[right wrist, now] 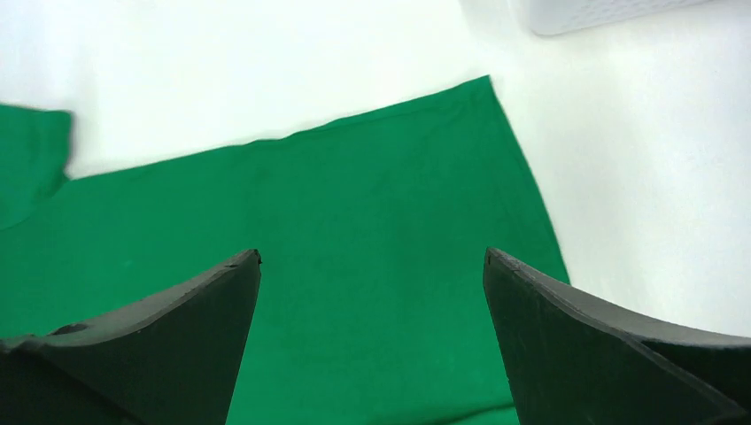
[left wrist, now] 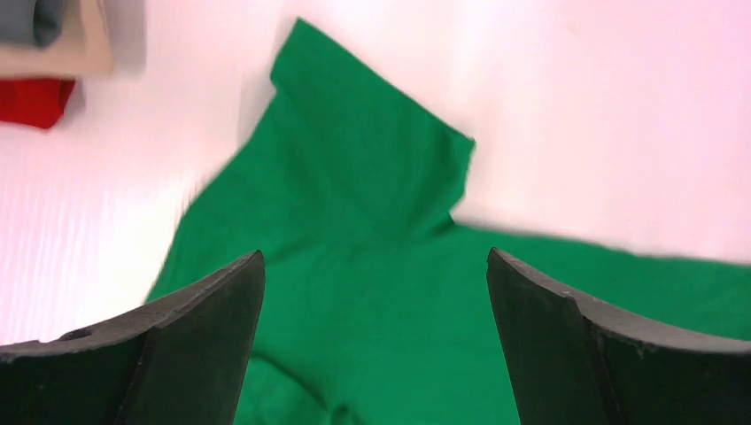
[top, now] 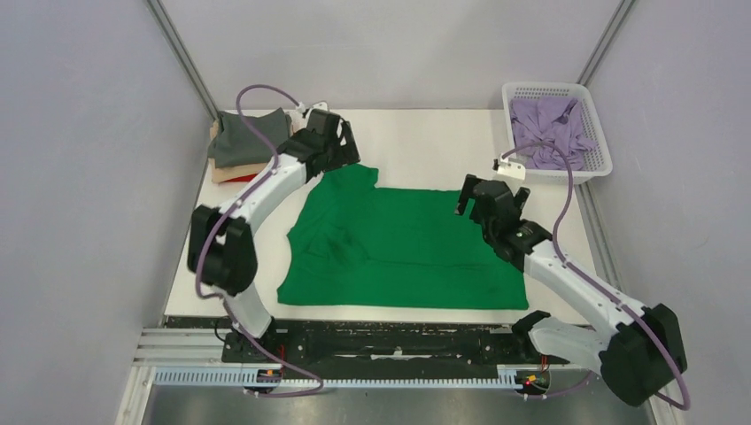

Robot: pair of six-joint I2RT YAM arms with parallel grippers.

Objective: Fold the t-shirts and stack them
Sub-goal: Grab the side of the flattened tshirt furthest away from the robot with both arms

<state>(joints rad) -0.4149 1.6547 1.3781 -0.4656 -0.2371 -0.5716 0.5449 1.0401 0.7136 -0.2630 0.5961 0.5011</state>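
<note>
A bright green t-shirt [top: 407,248] lies spread on the white table, its left side rumpled and a sleeve pointing to the far left. It also shows in the left wrist view [left wrist: 363,257] and the right wrist view [right wrist: 354,239]. My left gripper [top: 341,146] is open and empty above that far sleeve. My right gripper [top: 483,202] is open and empty above the shirt's far right corner. A folded stack at the far left holds a dark grey t-shirt [top: 248,137], a tan one [top: 232,173] and a red one [top: 237,179]. A lavender t-shirt [top: 553,128] lies crumpled in the basket.
A white plastic mesh basket [top: 599,142] stands at the far right corner of the table. Grey walls enclose the table on the left, back and right. Both arm bases sit on a black rail at the near edge.
</note>
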